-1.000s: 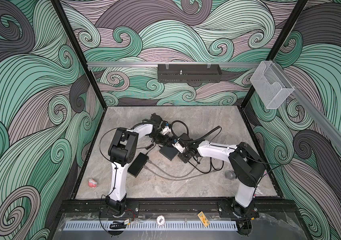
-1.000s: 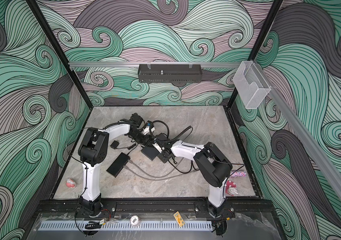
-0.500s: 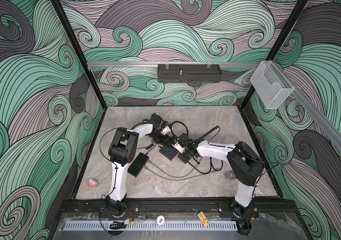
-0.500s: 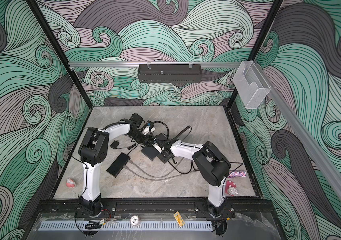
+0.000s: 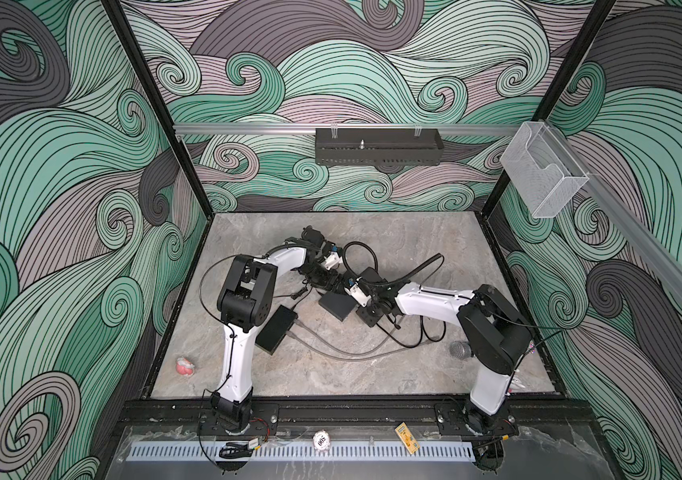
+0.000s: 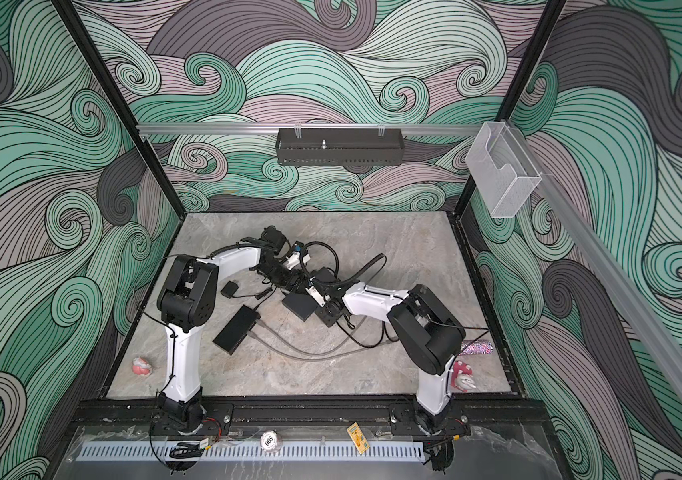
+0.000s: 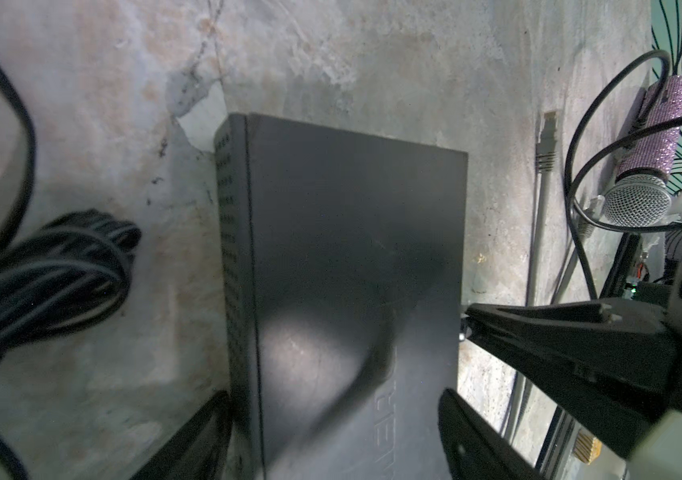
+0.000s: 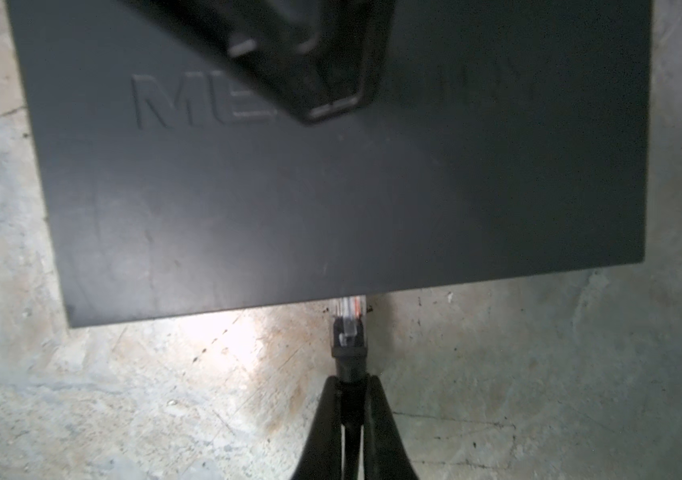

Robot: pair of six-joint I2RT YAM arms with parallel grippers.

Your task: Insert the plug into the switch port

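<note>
Obs: right end effector [image 8: 349, 384] narrow, clamped on the black boot of the plug [image 8: 349, 318]. Plug is a clear connector with orange showing inside. Its tip meets the edge of the switch [image 8: 331, 199] that faces this end effector; depth of entry cannot be told.

The left end effector [image 7: 335, 395] stands wide, one finger over the switch top by the lettering, the other beyond the vented side; contact unclear.

Switch is a flat dark grey box lying on the table [image 8: 123, 395], near its middle in both top views. Embossed lettering reads "ME", the rest covered.

Round token [image 5: 322, 443] on the front rail reads "500".
</note>
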